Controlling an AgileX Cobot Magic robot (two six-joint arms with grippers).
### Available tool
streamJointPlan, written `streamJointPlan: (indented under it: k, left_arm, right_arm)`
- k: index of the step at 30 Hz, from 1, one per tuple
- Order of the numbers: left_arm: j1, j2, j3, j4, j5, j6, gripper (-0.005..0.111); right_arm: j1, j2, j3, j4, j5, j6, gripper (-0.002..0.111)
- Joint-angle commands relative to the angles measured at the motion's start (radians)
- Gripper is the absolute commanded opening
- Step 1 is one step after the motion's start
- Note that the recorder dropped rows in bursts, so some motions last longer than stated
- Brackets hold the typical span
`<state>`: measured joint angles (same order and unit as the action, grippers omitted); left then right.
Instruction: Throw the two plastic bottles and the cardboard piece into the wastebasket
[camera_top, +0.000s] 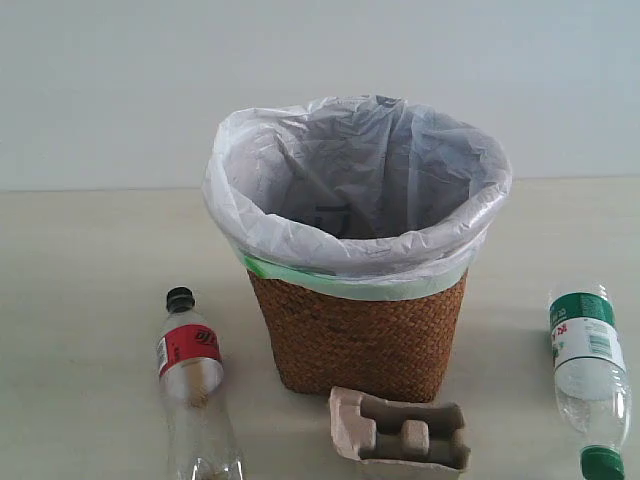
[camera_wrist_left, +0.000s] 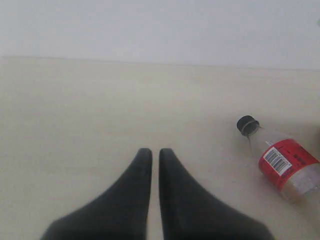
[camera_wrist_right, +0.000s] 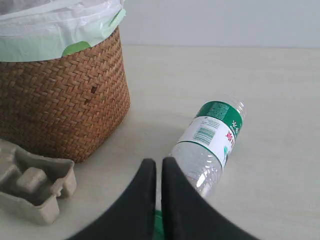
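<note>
Label text on both bottles is illegible; the red-label bottle (camera_top: 190, 375) shows a barcode. It lies left of the wastebasket (camera_top: 355, 340). The green-label bottle (camera_top: 588, 365) lies right, and the cardboard piece (camera_top: 400, 432) lies just near. The frame crops the red-label bottle's base. Open table (camera_top: 80, 300) surrounds them. Left gripper (camera_wrist_left: 155, 156) and right gripper (camera_wrist_right: 159, 167): jaws clenched, empty.

Exterior: front-on, slightly above, facing brown wicker wastebasket (camera_top: 355, 340).
Left wrist: low over table (camera_wrist_left: 75, 100), shares black-capped red-labelled clear bottle (camera_wrist_left: 286, 164) with exterior.
Right wrist: close, shares wastebasket and green-labelled clear bottle (camera_wrist_right: 211, 135).
</note>
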<state>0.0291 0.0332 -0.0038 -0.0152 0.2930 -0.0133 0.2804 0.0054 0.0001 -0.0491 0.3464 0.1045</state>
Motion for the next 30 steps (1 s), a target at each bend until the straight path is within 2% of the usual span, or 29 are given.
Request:
streamJointPlan:
  k: [1,6,10,12,28,30]
  left_arm:
    - [-0.005,-0.008,0.004,0.002,-0.008,0.005,0.005]
    - [-0.005,-0.008,0.004,0.002,-0.008,0.005,0.005]
    - [-0.005,-0.008,0.004,0.002,-0.008,0.005,0.005]
    - [-0.005,-0.008,0.004,0.002,-0.008,0.005,0.005]
    - [-0.005,-0.008,0.004,0.002,-0.008,0.005,0.005]
    - [-0.005,-0.008,0.004,0.002,-0.008,0.005,0.005]
  right_arm:
    - [-0.003,-0.005,0.0,0.005,-0.009,0.005,0.0]
    - [-0.003,-0.005,0.0,0.156,-0.009,0.138,0.0]
    - [-0.003,-0.005,0.0,0.442,-0.028,0.444,0.0]
    - [-0.003,-0.005,0.0,0.515,-0.026,0.541,0.0]
    - [-0.003,-0.005,0.0,0.532,-0.023,0.529,0.0]
    - [-0.003,-0.005,0.0,0.519,-0.063,0.528,0.0]
